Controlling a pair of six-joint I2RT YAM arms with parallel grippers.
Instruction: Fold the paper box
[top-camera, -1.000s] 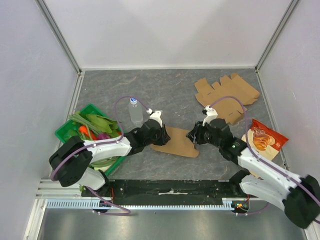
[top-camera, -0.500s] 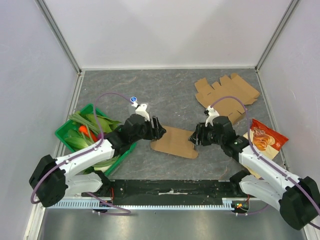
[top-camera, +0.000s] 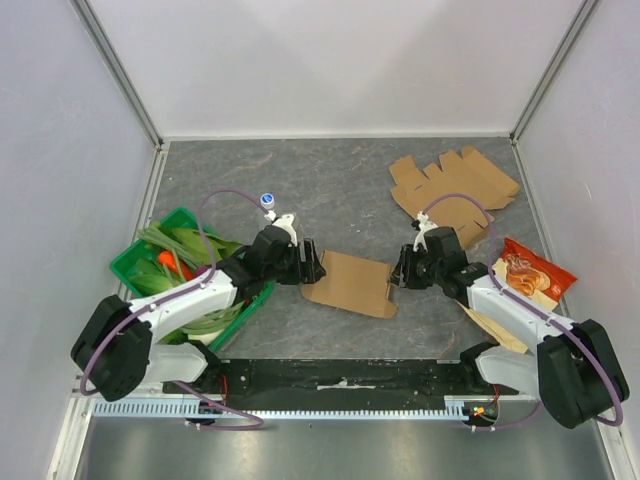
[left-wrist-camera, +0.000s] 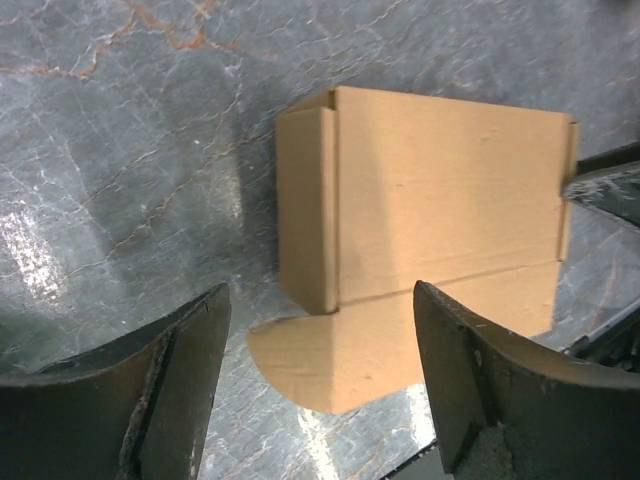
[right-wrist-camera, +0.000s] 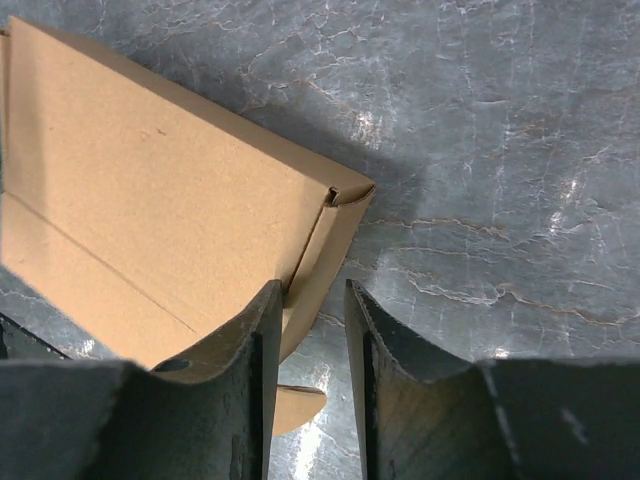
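From above, the left arm (top-camera: 190, 295) stretches low from the near-left corner, its gripper (top-camera: 312, 266) at the left end of the box (top-camera: 350, 283). The right arm (top-camera: 500, 305) reaches in from the near right, its gripper (top-camera: 398, 272) at the box's right end. The box lies near the table's (top-camera: 340, 190) middle. A green bin (top-camera: 130, 262) of vegetables (top-camera: 185, 245) sits by the left wall, a bottle (top-camera: 268, 203) just behind it. Flat cardboard (top-camera: 455, 188) and a snack bag (top-camera: 525, 275) lie at the right. Bare table shows beyond the box.

On the left wrist, the fingers (left-wrist-camera: 180, 380) are spread wide, the box (left-wrist-camera: 440, 210) ahead of them, untouched.

On the right wrist, the fingers (right-wrist-camera: 258, 380) are close together with the box's (right-wrist-camera: 170, 200) end wall in the gap. I cannot tell whether they pinch it.
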